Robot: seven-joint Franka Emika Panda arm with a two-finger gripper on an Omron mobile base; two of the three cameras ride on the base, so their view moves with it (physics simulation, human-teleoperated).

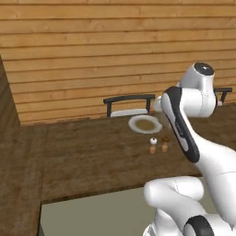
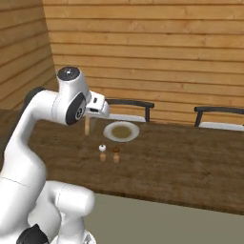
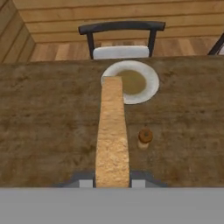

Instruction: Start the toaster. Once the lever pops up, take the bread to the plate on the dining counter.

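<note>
The gripper (image 3: 112, 183) is clamping the bread (image 3: 112, 131) between its two fingertips, one on each flat face of the slice. In the hand view the bread is showing edge-on as a long tan strip running away from the fingertips, and its far end is overlapping the near-left rim of the plate (image 3: 148, 89). In the right base view the bread (image 2: 87, 126) is hanging as a narrow vertical strip below the wrist, above the dining counter (image 2: 181, 157) and apart from its surface, to the left of the plate (image 2: 107, 132). Whether the bread is over the plate or just short of it cannot be told.

The plate is resting on the dining counter (image 3: 48, 118) near its far edge. Its centre is appearing brownish, with a pale rim around it. In the left base view the plate (image 1: 137, 124) is lying just left of the arm's upper link.

Two small shakers are standing on the counter on the near side of the plate: a white-topped shaker (image 2: 102, 152) and a brown-topped shaker (image 2: 116, 154), just beside each other. In the hand view the brown-topped shaker (image 3: 145, 138) is standing just right of the bread.

A dark-framed chair (image 3: 121, 41) with a pale seat is standing behind the counter, directly beyond the plate. A second chair (image 2: 220, 117) is standing further to the right. A horizontal wood-plank wall (image 2: 157, 52) is forming the background.
</note>
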